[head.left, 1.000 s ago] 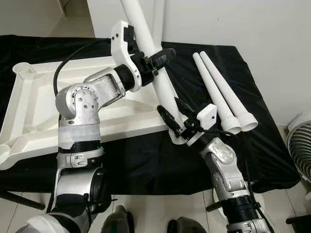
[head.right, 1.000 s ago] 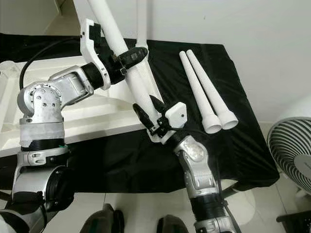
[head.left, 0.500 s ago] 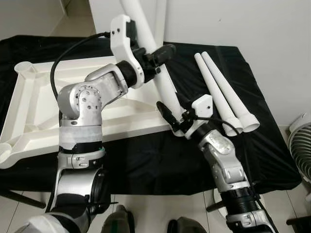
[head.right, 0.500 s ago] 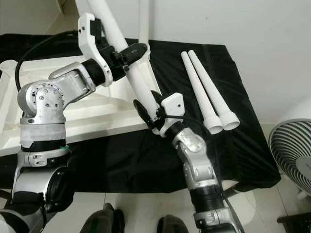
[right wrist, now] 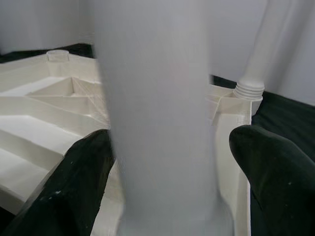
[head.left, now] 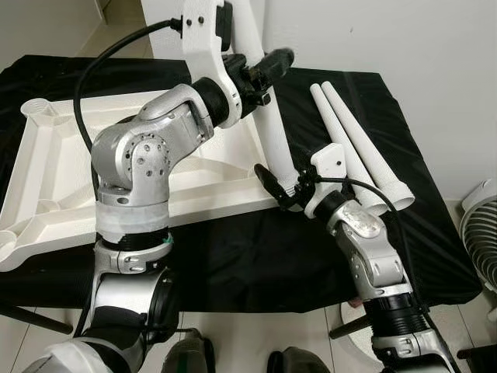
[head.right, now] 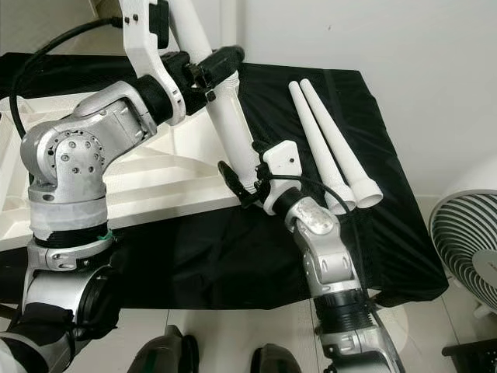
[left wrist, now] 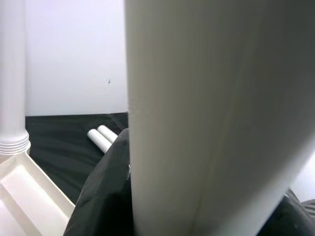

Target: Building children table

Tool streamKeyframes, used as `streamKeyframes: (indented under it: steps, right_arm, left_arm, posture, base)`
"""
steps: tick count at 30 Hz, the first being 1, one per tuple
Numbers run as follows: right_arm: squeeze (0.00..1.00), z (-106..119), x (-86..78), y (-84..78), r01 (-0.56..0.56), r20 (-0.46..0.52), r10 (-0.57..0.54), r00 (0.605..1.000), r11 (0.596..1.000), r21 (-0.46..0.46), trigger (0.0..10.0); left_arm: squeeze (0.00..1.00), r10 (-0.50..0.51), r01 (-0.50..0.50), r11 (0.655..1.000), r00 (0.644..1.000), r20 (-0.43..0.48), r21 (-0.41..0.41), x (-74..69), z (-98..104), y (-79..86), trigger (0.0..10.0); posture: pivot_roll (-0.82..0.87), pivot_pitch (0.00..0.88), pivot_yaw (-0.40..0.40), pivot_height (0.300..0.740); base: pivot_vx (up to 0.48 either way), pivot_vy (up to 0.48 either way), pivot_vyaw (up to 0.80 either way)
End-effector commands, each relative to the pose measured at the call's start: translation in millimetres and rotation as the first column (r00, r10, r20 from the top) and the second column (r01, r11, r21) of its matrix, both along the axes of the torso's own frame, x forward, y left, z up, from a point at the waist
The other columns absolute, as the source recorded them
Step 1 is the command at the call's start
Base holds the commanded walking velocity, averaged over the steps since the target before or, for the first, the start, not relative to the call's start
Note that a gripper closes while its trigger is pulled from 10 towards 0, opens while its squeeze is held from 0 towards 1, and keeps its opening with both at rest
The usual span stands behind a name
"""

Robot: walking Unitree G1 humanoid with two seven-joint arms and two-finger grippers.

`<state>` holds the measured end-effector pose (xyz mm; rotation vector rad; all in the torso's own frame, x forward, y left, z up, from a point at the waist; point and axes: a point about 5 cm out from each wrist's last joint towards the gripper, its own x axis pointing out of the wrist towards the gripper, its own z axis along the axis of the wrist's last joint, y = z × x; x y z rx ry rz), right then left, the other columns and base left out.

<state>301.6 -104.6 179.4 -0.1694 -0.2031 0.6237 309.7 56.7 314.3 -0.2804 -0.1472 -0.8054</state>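
While the upturned white tabletop (head.left: pixel 54 167) lies on the black cloth (head.left: pixel 233 256), you have both grippers on one white table leg (head.left: pixel 272 144) that stands nearly upright at the tabletop's near right corner. Your left gripper (head.left: pixel 260 71) is clamped around the leg high up, its black fingers (left wrist: pixel 98 196) pressed against the tube. Your right gripper (head.left: pixel 281 186) sits at the leg's foot with its fingers (right wrist: pixel 74 187) spread on either side of it — whether they actually touch the tube, you cannot tell. Another leg (right wrist: pixel 266 44) is already screwed in at the far corner, and two spare legs (head.left: pixel 353 151) lie side by side on the cloth to the right.
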Motion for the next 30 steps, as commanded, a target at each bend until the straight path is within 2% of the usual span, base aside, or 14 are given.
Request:
streamKeyframes:
  steps: [1, 6, 10, 11, 23, 30]
  right_arm:
    - [0.00, 0.2, 1.6, 2.5, 0.017, -0.001, -0.017, 1.000, 0.999, -0.027, 10.0]
    - [0.00, 0.1, 2.0, 13.4, 0.027, -0.007, -0.028, 1.000, 0.999, -0.046, 10.0]
    - [0.00, -0.1, 5.4, 16.5, 0.081, -0.017, -0.082, 0.996, 0.994, -0.075, 10.0]
    - [0.00, -1.1, 8.4, 18.3, 0.119, -0.044, -0.123, 0.991, 0.990, -0.080, 10.0]
    - [0.00, -0.7, 13.7, 24.1, 0.168, -0.069, -0.177, 0.982, 0.978, -0.122, 10.0]
    - [0.00, 6.8, 22.6, 31.5, 0.171, 0.001, -0.173, 0.985, 0.974, -0.147, 10.0]
  left_arm:
    - [0.00, 0.021, -0.021, 1.000, 0.999, 0.044, 0.020, -2.8, 0.2, -1.6, 10.0]
    - [0.00, 0.043, -0.052, 0.995, 0.994, 0.100, 0.089, -7.8, -9.8, -11.7, 10.0]
    - [0.00, 0.076, -0.092, 0.989, 0.988, 0.133, 0.120, -7.4, -14.6, -14.7, 10.0]
    - [0.00, 0.091, -0.115, 0.983, 0.982, 0.167, 0.141, -6.9, -16.7, -17.6, 10.0]
    - [0.00, 0.082, -0.110, 0.986, 0.974, 0.210, 0.125, -10.1, -8.1, -26.0, 10.0]
    - [0.00, 0.064, -0.090, 0.991, 0.971, 0.231, 0.102, -15.0, -4.1, -36.6, 10.0]
  posture:
    - [-0.05, 0.035, -0.002, 0.740]
    - [-0.06, 0.043, -0.017, 0.740]
    - [-0.06, 0.042, -0.023, 0.740]
    - [-0.06, 0.040, -0.030, 0.740]
    - [-0.05, 0.030, -0.029, 0.740]
    - [-0.04, 0.020, -0.028, 0.740]
  base:
    - [0.000, 0.000, 0.00]
    - [0.000, 0.000, 0.00]
    - [0.000, 0.000, 0.00]
    - [0.000, 0.000, 0.00]
    - [0.000, 0.000, 0.00]
    - [0.000, 0.000, 0.00]
